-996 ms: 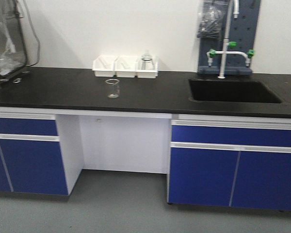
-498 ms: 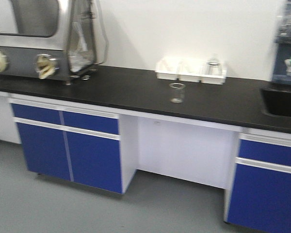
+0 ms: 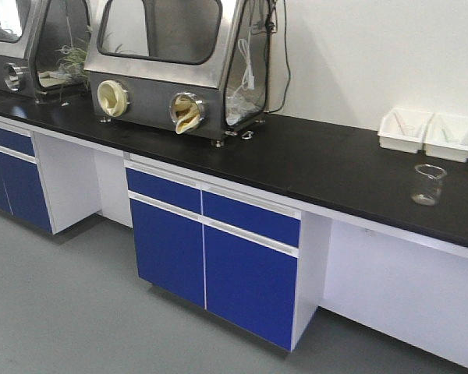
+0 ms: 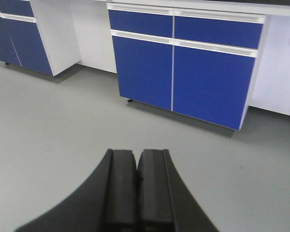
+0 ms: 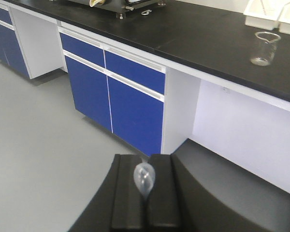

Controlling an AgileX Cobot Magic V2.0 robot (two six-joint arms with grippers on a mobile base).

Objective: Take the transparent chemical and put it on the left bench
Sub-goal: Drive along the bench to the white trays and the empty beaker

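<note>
In the right wrist view my right gripper [image 5: 144,159] is shut on the transparent chemical [image 5: 144,180], a clear pipette whose bulb sticks up between the black fingers; its stem is hidden. It hangs over the grey floor in front of the left bench [image 5: 193,38]. The left bench [image 3: 312,167] has a black top, a white frame and blue doors. My left gripper [image 4: 137,153] is shut and empty above the floor, facing the blue doors [image 4: 183,72]. Neither gripper shows in the front view.
A clear glass beaker [image 3: 429,185] stands on the bench top, also in the right wrist view [image 5: 264,47]. White bins [image 3: 429,132] sit at the back right. A steel glove box [image 3: 179,62] stands on the bench, another at far left. An open knee space lies under the bench at right.
The front view has swung left along the bench: the sink and tap have left the frame, the beaker and bins have slid to the right edge, and the glove boxes have come into view.
</note>
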